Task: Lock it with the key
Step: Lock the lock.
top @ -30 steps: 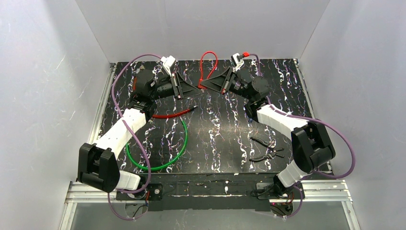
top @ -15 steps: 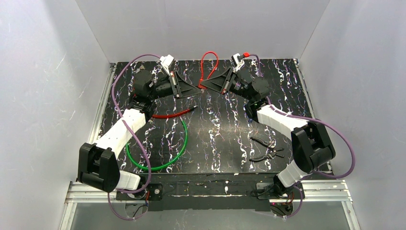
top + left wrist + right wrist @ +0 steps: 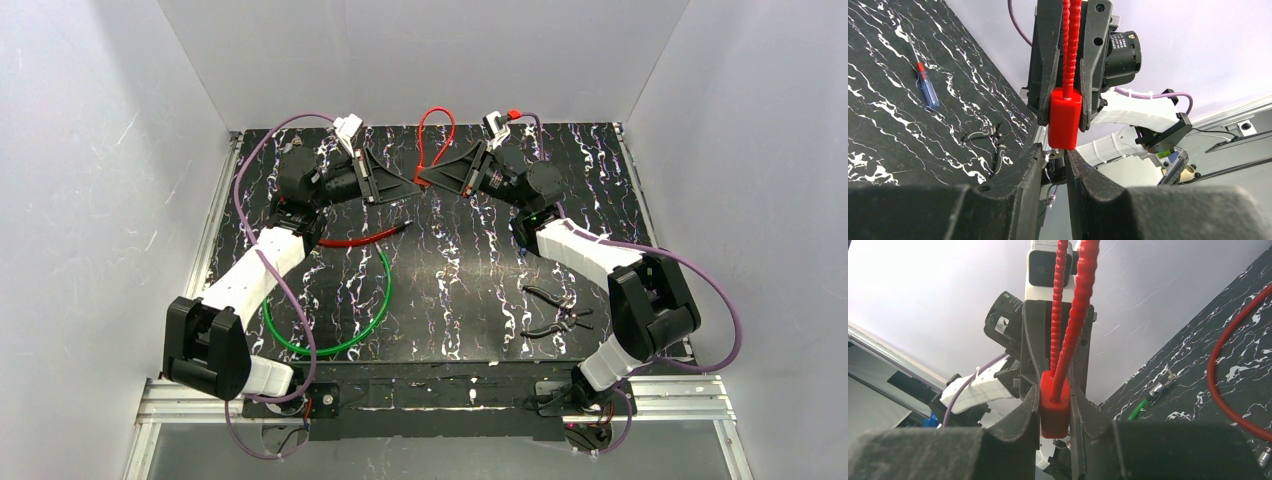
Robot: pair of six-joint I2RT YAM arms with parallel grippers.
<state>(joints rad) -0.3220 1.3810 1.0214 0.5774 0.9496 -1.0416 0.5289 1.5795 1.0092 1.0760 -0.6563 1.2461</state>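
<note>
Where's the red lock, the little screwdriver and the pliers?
red lock (image 3: 1065, 117), left wrist view, on its square body.
screwdriver (image 3: 929, 95), left wrist view, on its blue handle.
pliers (image 3: 546, 293), top external view, on the upper handle.

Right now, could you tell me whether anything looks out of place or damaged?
Nothing stands out. The red lock sits squarely in the right gripper, its ribbed cable unbroken; the pliers and green cable lie flat on the table.

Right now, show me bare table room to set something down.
Bare: mid table, between the green cable loop and the pliers; also the far right corner. Crowded: far centre, where the left tool and right tool meet at the red lock.
</note>
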